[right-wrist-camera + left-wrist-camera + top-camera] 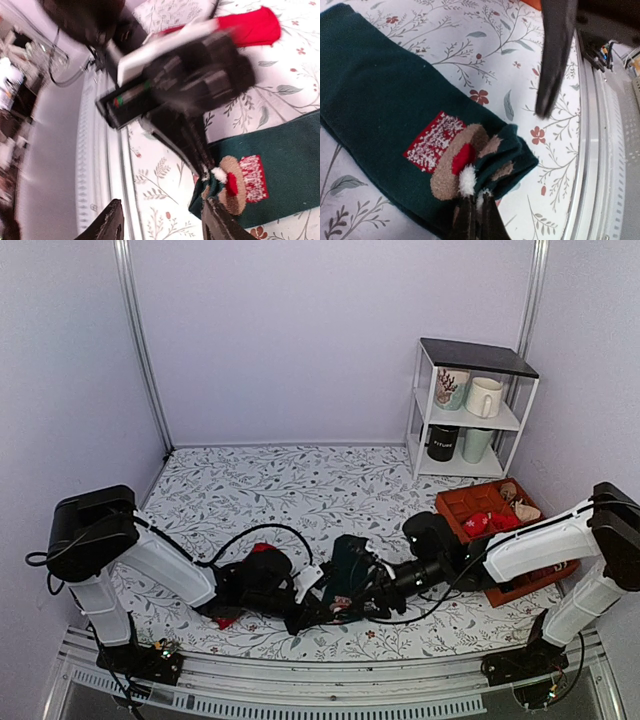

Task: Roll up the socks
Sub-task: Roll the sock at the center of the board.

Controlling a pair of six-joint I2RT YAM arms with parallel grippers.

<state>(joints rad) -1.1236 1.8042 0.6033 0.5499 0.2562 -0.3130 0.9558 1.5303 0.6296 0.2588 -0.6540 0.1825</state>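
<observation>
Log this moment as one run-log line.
left gripper: shut on end of green sock | right gripper: open, near same end | green sock: mostly flat, unrolled | red sock: apart, not held

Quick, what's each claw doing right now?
Left claw: closed, pinching the edge of the green sock.
Right claw: open, holding nothing.

White arms (170, 565), blk joints (90, 525), blk cables (250, 532).

Oddments at the far right of the floral-patterned table (300, 480).
A white metal shelf rack (472, 358) holds four ceramic mugs (484, 397); near it, on the table, a red-orange compartment tray (468, 503) holds small items.
</observation>
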